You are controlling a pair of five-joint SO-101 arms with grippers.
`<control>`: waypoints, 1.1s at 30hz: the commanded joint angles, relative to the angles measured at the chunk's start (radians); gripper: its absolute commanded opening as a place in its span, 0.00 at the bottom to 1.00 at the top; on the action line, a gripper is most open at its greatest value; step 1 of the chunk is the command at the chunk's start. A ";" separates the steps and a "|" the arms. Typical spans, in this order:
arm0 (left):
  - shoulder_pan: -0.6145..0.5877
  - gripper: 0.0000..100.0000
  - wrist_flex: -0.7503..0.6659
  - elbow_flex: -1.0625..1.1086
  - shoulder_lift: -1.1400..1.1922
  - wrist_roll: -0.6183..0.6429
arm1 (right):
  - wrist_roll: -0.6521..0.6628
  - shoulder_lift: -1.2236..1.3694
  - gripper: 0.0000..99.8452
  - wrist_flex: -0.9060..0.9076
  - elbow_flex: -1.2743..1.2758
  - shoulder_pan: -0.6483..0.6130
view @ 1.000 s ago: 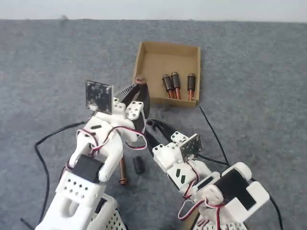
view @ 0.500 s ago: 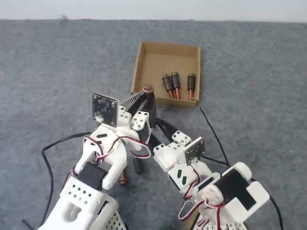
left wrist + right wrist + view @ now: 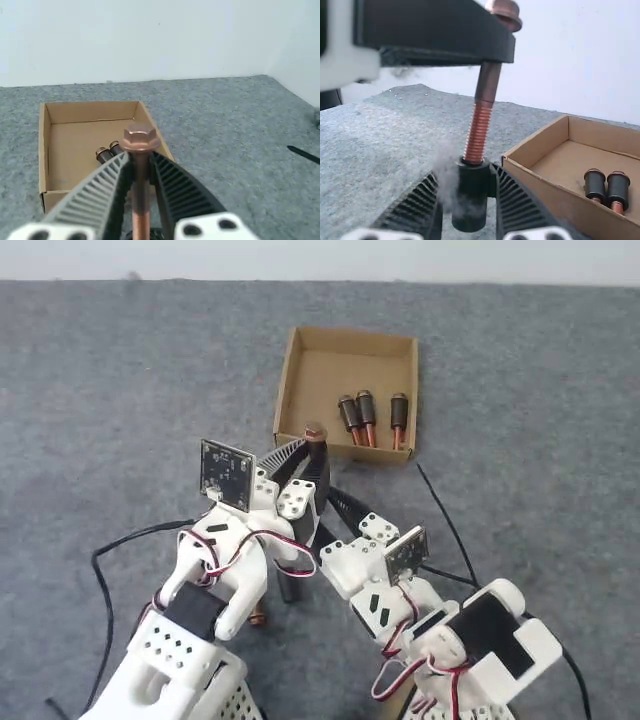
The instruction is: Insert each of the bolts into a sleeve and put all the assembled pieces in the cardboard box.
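Mid-insertion: easing the bolt (image 3: pixel 139 140) upright into the sleeve (image 3: pixel 470 202), tip just inside its mouth, at six o'clock of the cardboard box (image 3: pixel 300 370). Next, probably: press straight down, keep both aligned, then carry to the box. Pinching the bolt's shank in the left pincer (image 3: pixel 139 160); gripping the sleeve in the right pincer (image 3: pixel 465 179), parted only sleeve-wide.

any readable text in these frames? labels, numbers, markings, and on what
No text, number, label or sign can be read in any view.
cardboard box: plain walls and floor, no print visible.
bolt and sleeve: no markings visible.
circuit board on the left arm's wrist: only tiny specks, too small to read.
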 commanded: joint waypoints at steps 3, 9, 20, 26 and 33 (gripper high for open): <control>0.009 0.01 -0.026 -0.007 -0.031 0.014 | -0.009 -0.048 0.01 -0.028 0.020 -0.005; 0.006 0.01 -0.026 0.010 -0.032 0.014 | -0.008 -0.042 0.01 -0.028 0.020 -0.005; 0.006 0.01 -0.025 0.031 -0.032 -0.009 | -0.008 -0.050 0.01 0.010 0.020 -0.002; 0.008 0.01 -0.020 0.065 -0.032 -0.063 | 0.028 -0.051 0.01 0.050 -0.002 0.027; 0.005 0.01 -0.020 0.105 -0.034 -0.064 | 0.034 -0.051 0.01 0.076 -0.008 0.042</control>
